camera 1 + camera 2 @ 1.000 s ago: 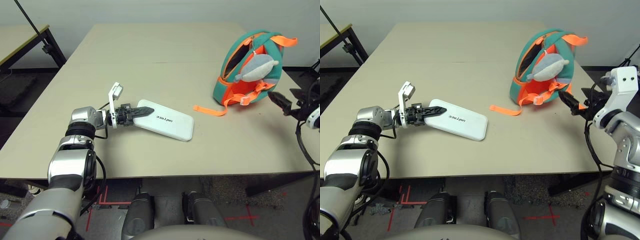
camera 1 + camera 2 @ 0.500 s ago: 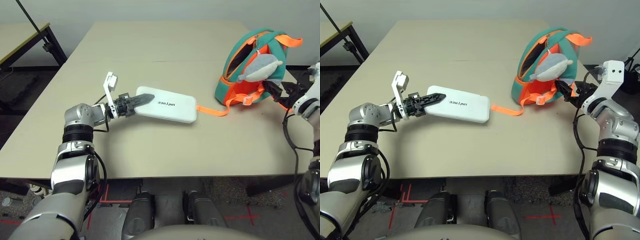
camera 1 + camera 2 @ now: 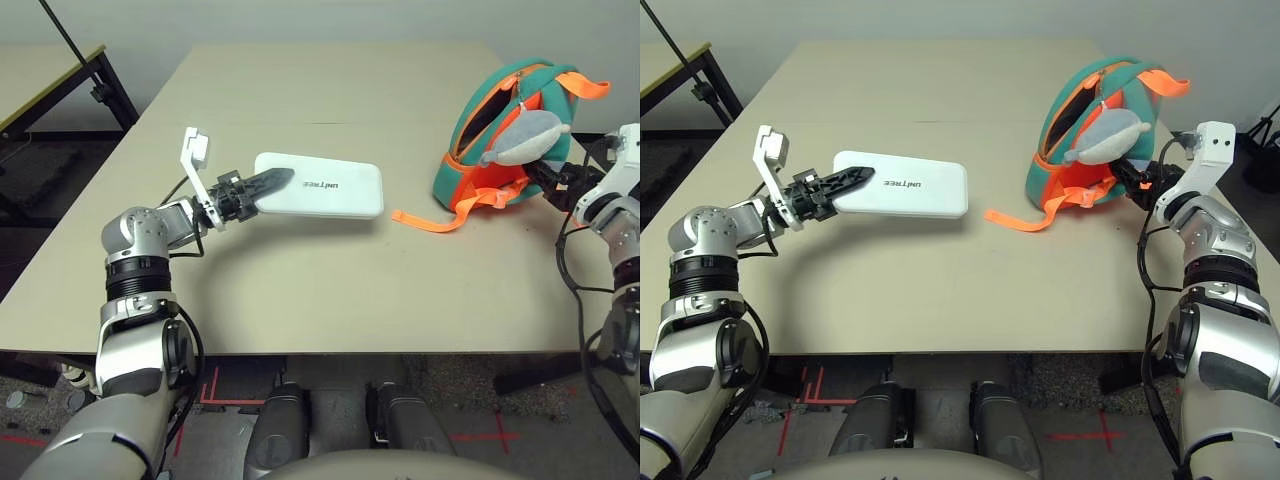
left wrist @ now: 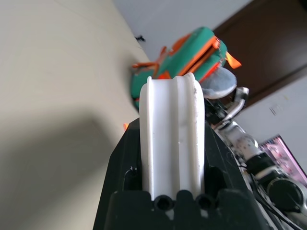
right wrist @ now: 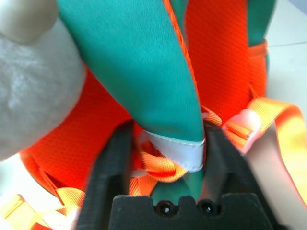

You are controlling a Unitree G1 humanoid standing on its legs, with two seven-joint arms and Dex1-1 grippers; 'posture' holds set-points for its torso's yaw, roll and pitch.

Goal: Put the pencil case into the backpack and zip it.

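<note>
Raised and turned since a second ago is the flat white rounded-corner pencil case, while the jaws at the right have been brought in to the backpack's strap. At the left, the case's nine o'clock end is clamped between the black jaws of the left gripper; the rest of the case is extended from them toward three o'clock, and it is held clear of the pale table, on which a soft shadow is cast.

Between two and three o'clock from the case, well apart from it, the small teal and bright orange fabric backpack is stood on the table. Its dark upper opening is left unzipped, and a grey plush toy is hung in front. At the backpack's four o'clock side, the teal shoulder strap is pinched near its lower end, with some orange webbing, between the jaws of the black right gripper.

The task is judged to be in its early part: the case is picked up and the bag seems to be steadied, but the carrying over, the insertion and the zipping are still to be done.
</note>
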